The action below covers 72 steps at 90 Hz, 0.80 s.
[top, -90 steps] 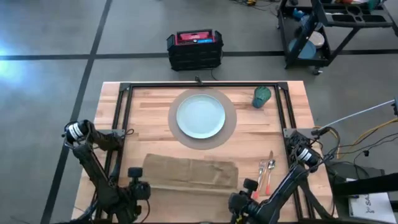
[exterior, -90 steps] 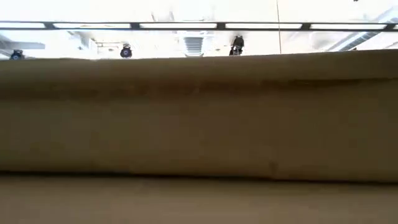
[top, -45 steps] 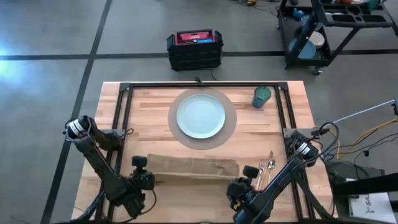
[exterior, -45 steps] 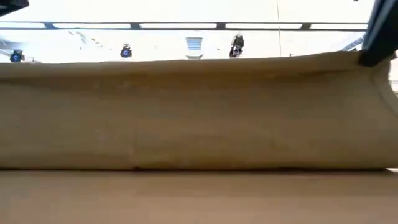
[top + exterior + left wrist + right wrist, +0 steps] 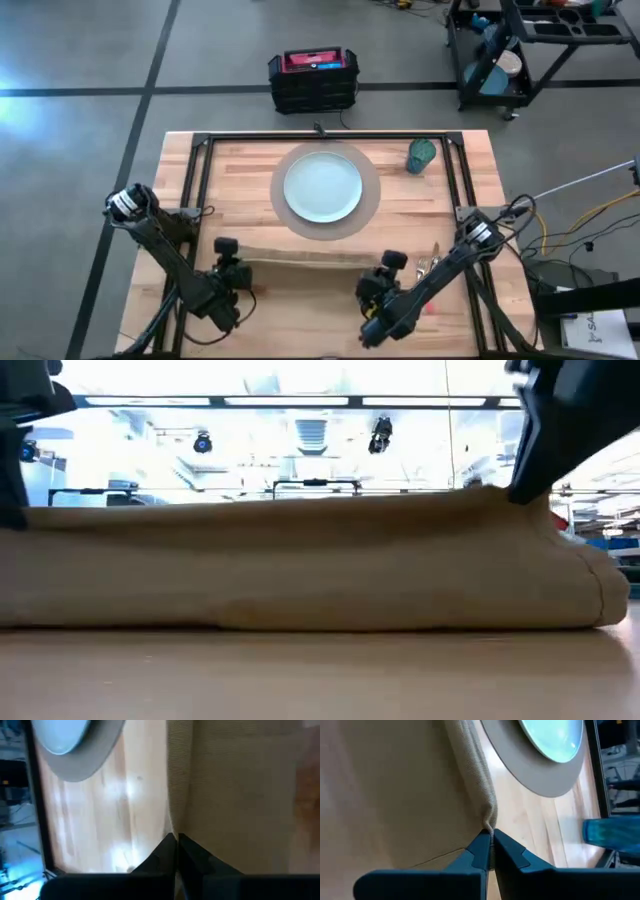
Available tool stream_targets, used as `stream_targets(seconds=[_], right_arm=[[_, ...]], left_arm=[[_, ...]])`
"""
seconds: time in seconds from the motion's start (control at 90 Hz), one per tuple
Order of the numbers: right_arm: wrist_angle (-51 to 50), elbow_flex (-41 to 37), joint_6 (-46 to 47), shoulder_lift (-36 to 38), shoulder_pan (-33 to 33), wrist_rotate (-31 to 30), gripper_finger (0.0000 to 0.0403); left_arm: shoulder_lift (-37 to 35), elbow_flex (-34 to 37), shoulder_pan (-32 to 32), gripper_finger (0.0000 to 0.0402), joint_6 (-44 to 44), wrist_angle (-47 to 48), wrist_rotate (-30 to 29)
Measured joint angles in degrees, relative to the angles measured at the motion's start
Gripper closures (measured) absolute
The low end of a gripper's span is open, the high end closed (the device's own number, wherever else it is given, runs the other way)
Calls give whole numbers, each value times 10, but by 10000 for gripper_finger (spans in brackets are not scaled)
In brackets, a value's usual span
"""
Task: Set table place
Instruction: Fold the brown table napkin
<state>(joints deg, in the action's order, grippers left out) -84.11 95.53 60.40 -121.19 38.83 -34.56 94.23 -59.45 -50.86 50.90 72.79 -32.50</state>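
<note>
The tan napkin [image 5: 310, 260] lies as a narrow strip across the table [image 5: 250, 160], on the near side of the round mat [image 5: 372, 200] and the pale blue plate [image 5: 323, 187]. My left gripper [image 5: 238, 266] is shut on its left end, and my right gripper [image 5: 385, 268] is shut on its right end. The fork and knife [image 5: 430, 268] lie just right of the napkin. At the far right stands the teal cup [image 5: 421, 155]. In the low view the napkin [image 5: 300, 570] fills the width, with its right end rounded over. My left gripper pinches the napkin's edge at its left end [image 5: 172, 827] between its two shut fingers. That edge is held up while the cloth below rests on the table. My right gripper pinches the napkin's edge at its right end [image 5: 489, 822] between its two shut fingers, coming from the near side. The cloth puckers at the fingertips; the lower layer [image 5: 590, 605] lies on the table.
Black frame rails [image 5: 200, 190] run along the table's left, far and right sides. On the floor beyond the far edge is a black crate [image 5: 313, 78], and a black cart [image 5: 540, 40] stands farther right. Bare wood lies left of the mat.
Both grippers have moved toward the table's far edge, carrying the napkin's near edge with them. The napkin has folded over itself from a broad rectangle into a narrow strip; its far part has stayed in place.
</note>
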Motion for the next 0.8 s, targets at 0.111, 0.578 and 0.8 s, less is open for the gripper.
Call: stream_targets(seconds=[0.111,0.578,0.8], right_arm=[[32,-33,0,0,-11,1,403],[88,-76,3,0,-24,0,403],[88,-79,41,0,-37,0,397]], left_arm=[[-3,12,2,401,1,-11,-17],[-6,85,8,389,6,-80,-46],[-6,85,8,371,6,-82,-59]])
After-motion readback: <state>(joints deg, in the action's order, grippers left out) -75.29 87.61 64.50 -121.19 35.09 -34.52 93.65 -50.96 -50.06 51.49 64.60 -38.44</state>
